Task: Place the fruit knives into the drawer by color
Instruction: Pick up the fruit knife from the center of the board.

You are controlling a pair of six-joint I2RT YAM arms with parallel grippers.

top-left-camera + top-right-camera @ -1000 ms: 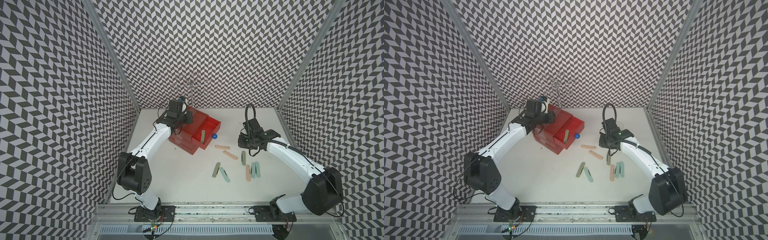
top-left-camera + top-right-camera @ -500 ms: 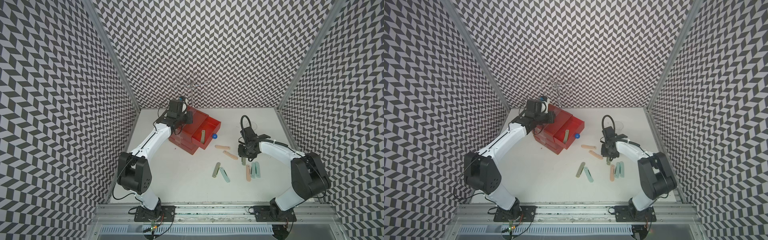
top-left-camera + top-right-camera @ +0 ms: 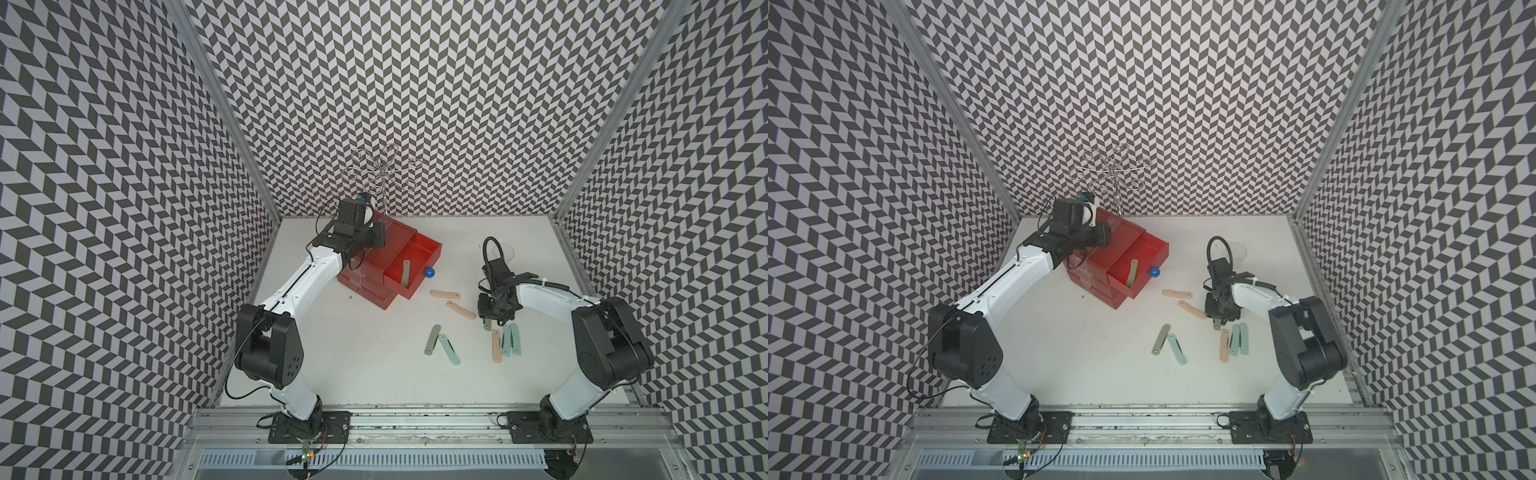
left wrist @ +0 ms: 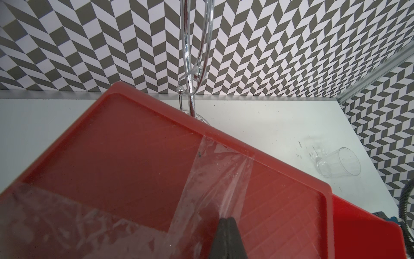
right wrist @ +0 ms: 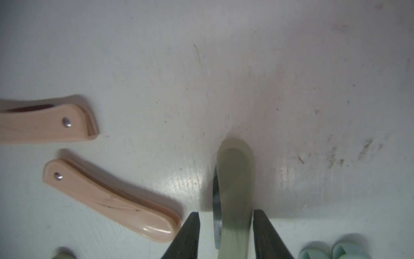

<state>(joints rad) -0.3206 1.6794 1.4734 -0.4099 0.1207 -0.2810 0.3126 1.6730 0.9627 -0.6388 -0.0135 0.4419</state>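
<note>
The red cabinet's open drawer is holding one grey-green knife, while the left gripper is hovering clenched above the cabinet and the right gripper is straddling, released, another grey-green knife on the tabletop.

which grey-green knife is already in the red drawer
The grey-green plastic fruit knife lying in the pulled-out top red drawer, beside its blue knob. The other two lie on the white table: a loose one and one inside the open right pincer.

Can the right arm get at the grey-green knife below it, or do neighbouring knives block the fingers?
Likely yes. The right gripper straddles the grey-green knife, a finger each side; the nearest peach knife and the teal knives lie just clear.
</note>
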